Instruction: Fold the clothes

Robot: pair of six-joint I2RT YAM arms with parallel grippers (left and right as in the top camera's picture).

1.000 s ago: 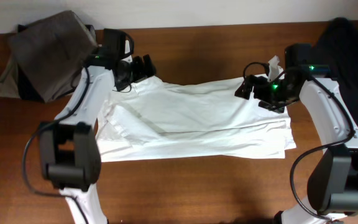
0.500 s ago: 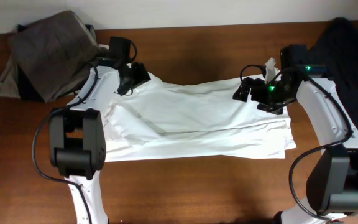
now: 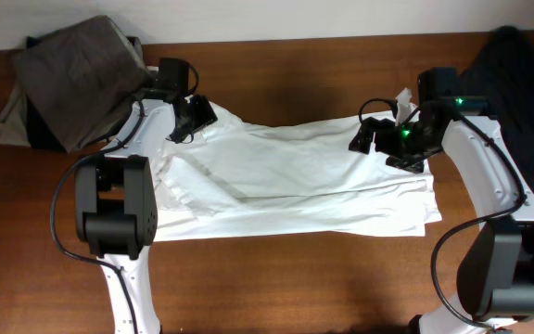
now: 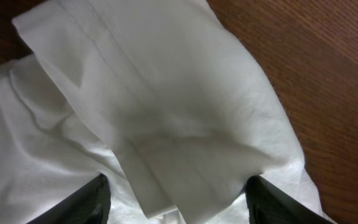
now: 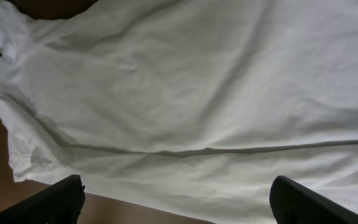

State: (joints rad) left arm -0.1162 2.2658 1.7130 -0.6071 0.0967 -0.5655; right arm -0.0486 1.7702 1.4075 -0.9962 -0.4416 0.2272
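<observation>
A white garment [image 3: 295, 181] lies spread flat across the middle of the brown table, with a fold line running along its length. My left gripper [image 3: 197, 113] is at its far left corner. In the left wrist view its fingers [image 4: 173, 208] are wide apart, with a folded flap of the white cloth [image 4: 166, 106] lying between them. My right gripper [image 3: 369, 134] is over the garment's far right part. In the right wrist view its fingers [image 5: 176, 202] are wide open above the cloth [image 5: 185, 93], holding nothing.
A pile of grey-brown clothes [image 3: 63, 79] lies at the far left corner. A dark garment [image 3: 527, 83] lies at the far right. A small white scrap [image 3: 404, 96] sits by the right arm. Bare table wood [image 3: 295, 278] runs along the front.
My left gripper has drawn back a little to the left, to the garment's corner. The right gripper has hardly moved. The garment lies the same.
</observation>
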